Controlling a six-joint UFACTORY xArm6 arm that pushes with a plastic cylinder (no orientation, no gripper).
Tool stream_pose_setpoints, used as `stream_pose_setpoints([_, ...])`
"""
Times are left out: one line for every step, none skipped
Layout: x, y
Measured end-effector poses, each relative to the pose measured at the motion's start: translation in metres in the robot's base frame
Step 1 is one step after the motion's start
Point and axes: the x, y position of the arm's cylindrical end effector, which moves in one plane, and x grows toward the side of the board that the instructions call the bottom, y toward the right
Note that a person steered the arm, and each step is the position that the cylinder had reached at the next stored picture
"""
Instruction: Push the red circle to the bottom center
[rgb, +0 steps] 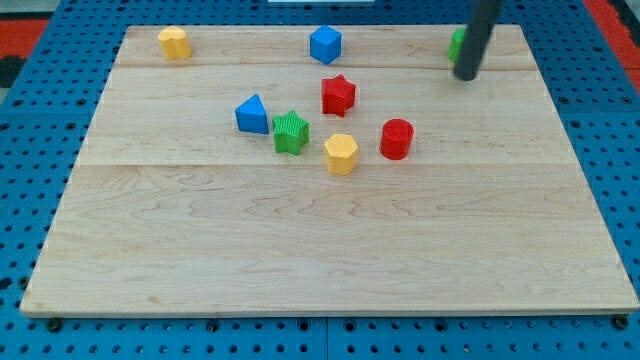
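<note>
Red circle (396, 139) mid-board; my tip (465, 76) top right.

My tip (466, 75), top right

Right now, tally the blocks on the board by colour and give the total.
Red: 2, star and circle
Blue: 2, and
Yellow: 2, and
Green: 2, star and one partly behind my tip
Total: 8

red circle (397, 138), red star (338, 95), blue cube (325, 44), ridged green star (291, 132), yellow hexagon (341, 154), pale wooden board (330, 240)
</note>
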Motion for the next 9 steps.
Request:
stream_pose_setpoints([0.022,-0.061])
stream_pose_setpoints([0.046,-0.073])
stream_pose_setpoints([0.058,-0.002])
stream_pose_setpoints([0.092,-0.08])
stream_pose_setpoints([0.12,-0.146])
stream_pose_setpoints([0.163,-0.184])
stream_pose_setpoints([0.185,-0.183])
stream_pose_setpoints([0.204,-0.169])
stream_pose_setpoints([0.215,-0.146])
